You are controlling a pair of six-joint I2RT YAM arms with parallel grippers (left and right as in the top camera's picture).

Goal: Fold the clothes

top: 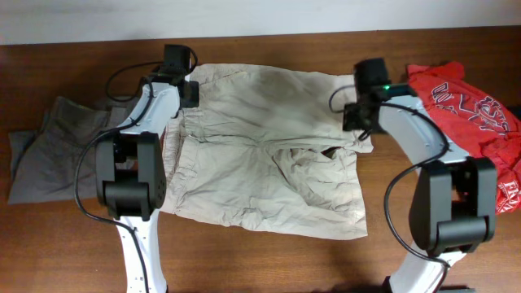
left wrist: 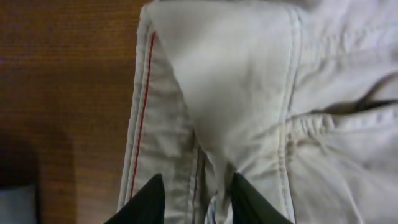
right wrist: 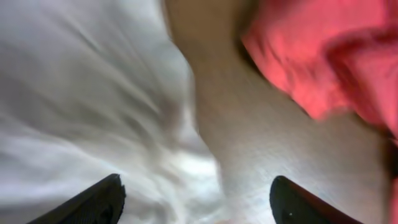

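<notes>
The pale beige shorts (top: 260,155) lie across the middle of the table, partly doubled over, with creases near the centre. My left gripper (top: 186,88) is at their far left corner. In the left wrist view its fingers (left wrist: 198,205) are partly open around a fold of the shorts (left wrist: 249,74), near a seam with red stitching, and the cloth is pulled into a peak. My right gripper (top: 358,122) is at the shorts' right edge. In the blurred right wrist view its fingers (right wrist: 196,208) are wide open, over the cloth edge (right wrist: 74,93) and bare wood.
Darker grey-olive shorts (top: 53,146) lie at the table's left end. A red T-shirt with white lettering (top: 472,114) lies at the right end and shows close by in the right wrist view (right wrist: 323,56). Brown wooden table (left wrist: 62,93) shows around the clothes.
</notes>
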